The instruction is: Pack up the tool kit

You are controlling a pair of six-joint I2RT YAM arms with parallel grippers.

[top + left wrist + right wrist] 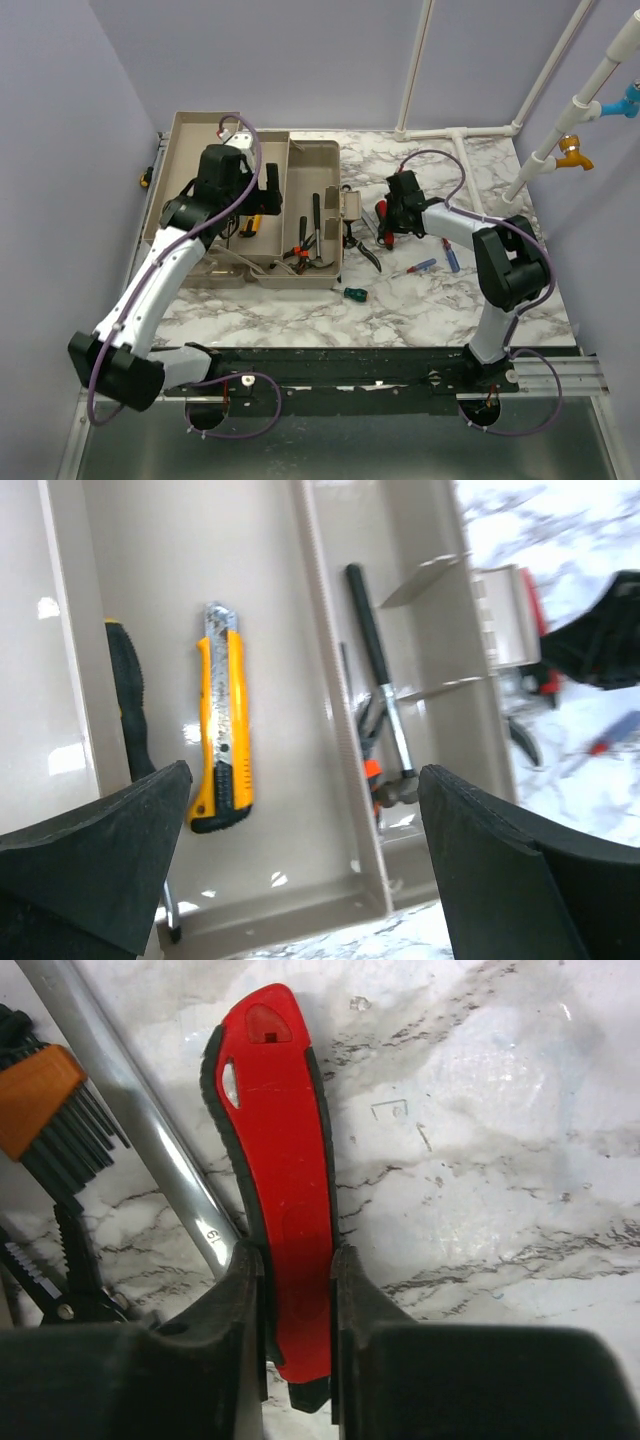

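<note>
Toolbox: sat open at table's far left for loading; held left tool apart above yellow cutter inside, clamped right tool on red knife lying beside it, likely for carrying over.

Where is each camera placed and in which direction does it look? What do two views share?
Top external: above and behind the arms, looking down on the white marbled table and open beige plastic toolbox; both arms visible.
Left wrist: on the left arm, looking down into the toolbox; open left gripper above a yellow and black utility knife.
Right wrist: on the right arm, facing the table; right gripper clamps a red and black plastic knife.
Shared: that utility knife, in top and left views.
</note>
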